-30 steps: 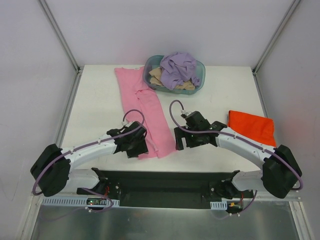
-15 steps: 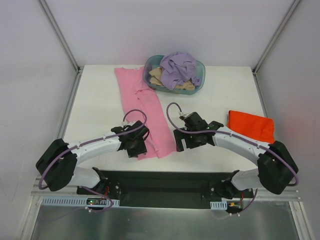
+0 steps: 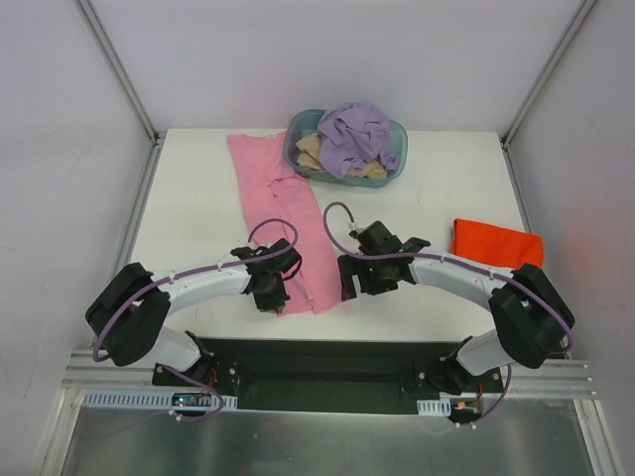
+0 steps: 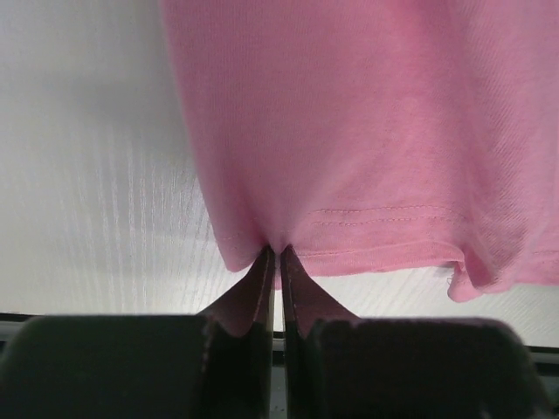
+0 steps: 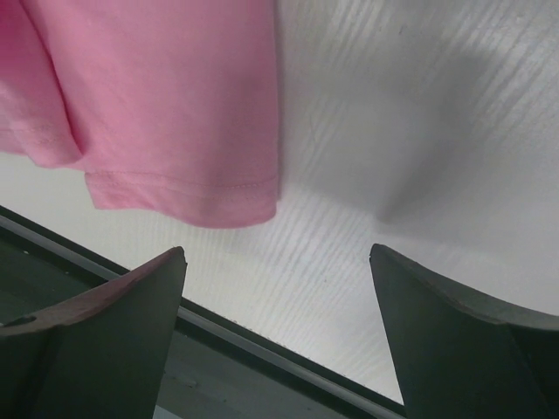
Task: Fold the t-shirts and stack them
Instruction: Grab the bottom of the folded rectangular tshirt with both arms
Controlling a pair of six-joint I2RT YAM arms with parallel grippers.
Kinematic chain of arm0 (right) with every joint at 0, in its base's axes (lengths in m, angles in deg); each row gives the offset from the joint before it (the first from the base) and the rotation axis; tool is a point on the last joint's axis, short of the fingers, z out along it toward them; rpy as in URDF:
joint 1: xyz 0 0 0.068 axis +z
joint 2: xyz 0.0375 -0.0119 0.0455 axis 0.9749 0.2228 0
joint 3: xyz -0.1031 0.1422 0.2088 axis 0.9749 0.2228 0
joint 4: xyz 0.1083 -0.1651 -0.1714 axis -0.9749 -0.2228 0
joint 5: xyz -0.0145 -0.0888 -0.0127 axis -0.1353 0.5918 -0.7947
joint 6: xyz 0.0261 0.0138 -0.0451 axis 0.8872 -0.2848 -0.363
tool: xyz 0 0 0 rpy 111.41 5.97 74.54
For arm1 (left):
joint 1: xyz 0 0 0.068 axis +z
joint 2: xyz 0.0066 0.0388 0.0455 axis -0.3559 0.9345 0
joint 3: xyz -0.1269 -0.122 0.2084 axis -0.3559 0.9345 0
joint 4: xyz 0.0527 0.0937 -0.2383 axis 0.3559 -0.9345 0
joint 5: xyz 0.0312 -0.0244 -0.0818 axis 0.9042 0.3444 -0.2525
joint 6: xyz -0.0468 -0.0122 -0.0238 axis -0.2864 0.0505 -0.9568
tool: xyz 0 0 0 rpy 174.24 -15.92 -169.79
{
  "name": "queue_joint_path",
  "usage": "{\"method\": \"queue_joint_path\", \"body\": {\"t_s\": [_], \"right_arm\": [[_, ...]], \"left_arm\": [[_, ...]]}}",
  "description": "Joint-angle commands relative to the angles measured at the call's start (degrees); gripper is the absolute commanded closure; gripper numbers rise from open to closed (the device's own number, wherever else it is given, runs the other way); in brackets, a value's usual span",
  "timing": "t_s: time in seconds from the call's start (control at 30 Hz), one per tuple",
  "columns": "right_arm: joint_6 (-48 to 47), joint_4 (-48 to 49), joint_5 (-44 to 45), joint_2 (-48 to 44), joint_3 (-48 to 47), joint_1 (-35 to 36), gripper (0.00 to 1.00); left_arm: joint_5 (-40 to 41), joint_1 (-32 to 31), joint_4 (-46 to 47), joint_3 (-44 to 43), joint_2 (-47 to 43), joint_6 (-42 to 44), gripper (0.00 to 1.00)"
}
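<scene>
The pink t-shirt (image 3: 283,213) is laid on the white desk (image 3: 198,208) as a long narrow strip. It runs from beside the basket (image 3: 400,151) at the far side down to the near edge. Its near hem is pinched close to the left corner by the left claw (image 4: 276,255). The fingers of this claw are pressed together, with a small tuck of pink cloth drawn between them. The right claw (image 5: 278,253) is held wide apart just beside the strip's right near corner. Nothing is gripped by it, and the hemmed corner is seen just ahead of one finger, untouched. The orange-red t-shirt (image 3: 499,253) is folded flat into a rough rectangle and is set well apart from the pink one, near the right edge of the desk. The lavender t-shirt (image 3: 352,134) is heaped loosely in the teal basket. It lies on top of the tan t-shirt (image 3: 313,149), which is only partly seen beneath it.
</scene>
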Motion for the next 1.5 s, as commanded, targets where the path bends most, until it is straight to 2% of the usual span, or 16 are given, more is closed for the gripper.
{"method": "queue_joint_path", "body": {"t_s": [0.0,0.1,0.2,0.27,0.57,0.67,0.93,1.17,1.47], "right_arm": [[3.33,2.50,-2.88,2.12,-3.69,0.35,0.13],[4.13,3.56,-3.85,3.44,-4.48,0.53,0.19],[4.74,3.65,-4.20,5.19,-5.01,0.62,0.36],[5.45,3.82,-5.43,6.25,-5.18,0.70,0.41],[9.31,8.74,-12.45,10.03,-2.81,2.72,0.44],[9.67,10.06,-13.78,10.82,-3.16,3.34,0.49],[10.54,5.85,-7.46,12.49,-2.73,3.60,0.91],[9.94,5.84,-7.71,11.62,0.00,3.78,0.94],[9.23,5.31,-8.24,11.18,0.70,4.13,0.97]], "left_arm": [[2.83,-0.26,-2.51,-0.42,-0.08,-0.46,1.00],[2.74,-0.34,-2.33,0.90,-2.27,-1.25,1.00],[3.44,-0.26,-2.33,3.79,-6.05,-2.48,1.00],[3.79,-0.26,-2.24,5.29,-9.29,-3.36,1.00],[3.97,-0.26,0.12,10.13,-14.50,-5.12,1.00],[3.10,-0.26,1.62,10.66,-14.41,-5.12,1.00],[2.04,-0.17,1.89,13.73,-17.66,-6.61,1.00],[-0.77,-0.17,1.36,17.69,-24.42,-8.11,1.00],[-1.83,-0.25,-2.24,17.96,-27.94,-7.93,1.00]]}}
